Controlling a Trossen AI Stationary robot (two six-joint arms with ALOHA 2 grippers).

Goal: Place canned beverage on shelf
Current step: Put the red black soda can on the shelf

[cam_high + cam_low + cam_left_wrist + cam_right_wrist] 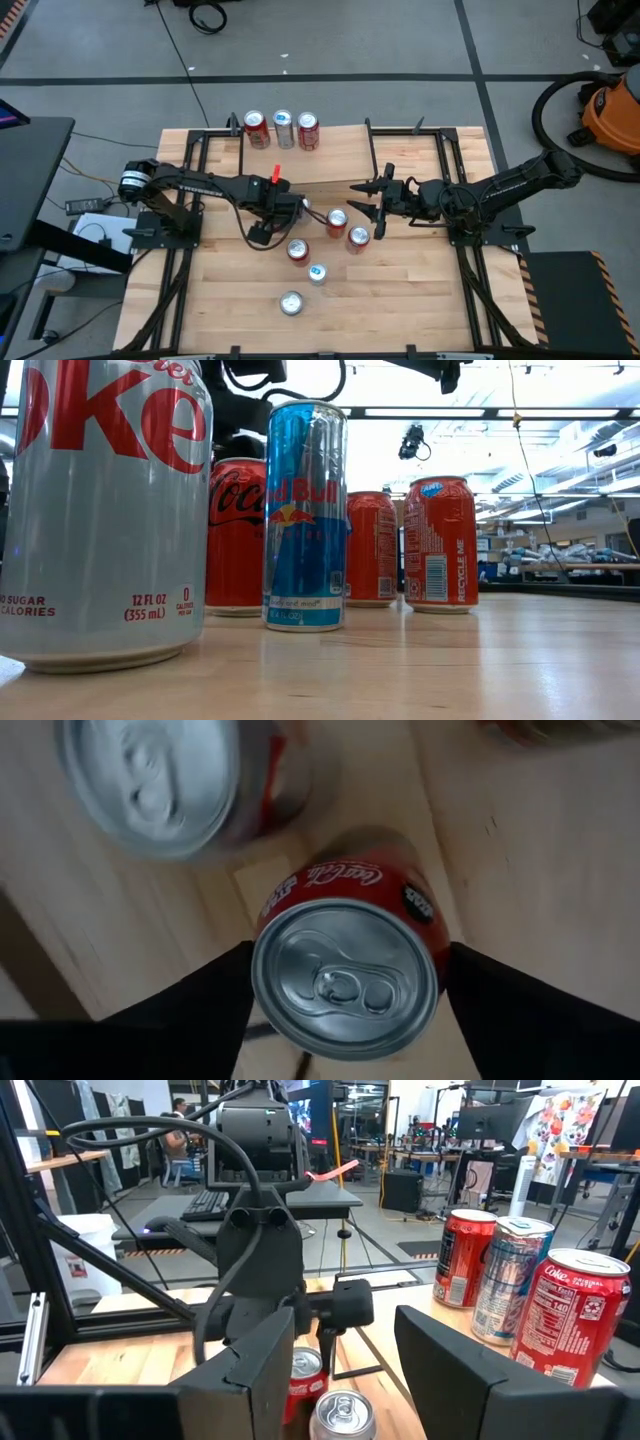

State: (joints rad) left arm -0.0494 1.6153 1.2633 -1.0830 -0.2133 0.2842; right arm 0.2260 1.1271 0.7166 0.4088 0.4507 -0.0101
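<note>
Three cans [282, 130] stand upright in a row on the shelf [340, 152]. Six cans stand on the surface [400, 290] in front of the shelf. One, a red Coca-Cola can [345, 970], sits between the parted fingers of the left claw [300, 207]. The right claw [362, 197], jaws apart and empty, hovers beside the shelf's front edge.

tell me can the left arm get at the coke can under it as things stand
Probably yes. The left gripper already hangs over the Coke can, one open finger on each side, with bare table around it; the neighbouring can stands clear of both fingers.
</note>
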